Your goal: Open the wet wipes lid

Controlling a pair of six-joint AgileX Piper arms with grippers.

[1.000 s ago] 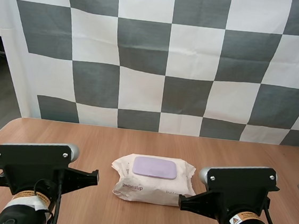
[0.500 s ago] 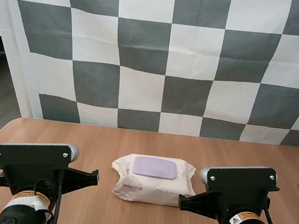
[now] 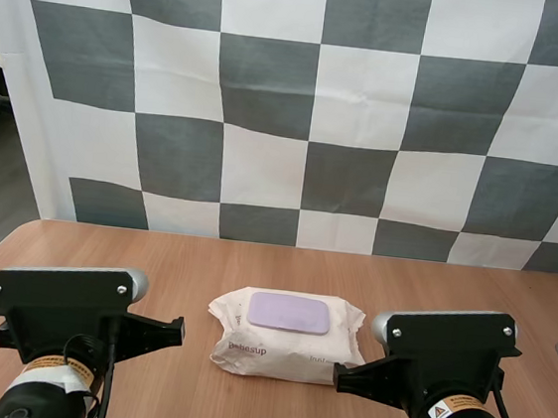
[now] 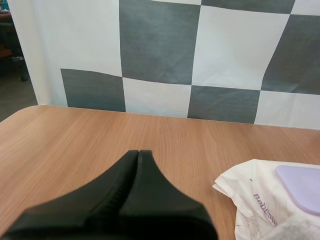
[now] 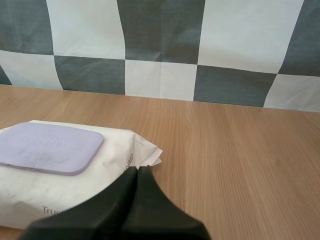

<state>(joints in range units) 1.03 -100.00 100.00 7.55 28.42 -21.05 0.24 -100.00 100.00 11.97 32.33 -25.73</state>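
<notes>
Wet wipes pack (image 3: 288, 336) flat on wooden table (image 3: 253, 266).

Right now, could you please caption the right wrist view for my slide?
Shut right gripper poised by the wet wipes pack on the table, its lilac lid closed.

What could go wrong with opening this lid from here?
1. The lilac lid lies flat on the wet wipes pack; a prying push may slip past its edge.
2. The left gripper and right gripper are shut, off the pack; unpinned, it could slide across the table.
</notes>
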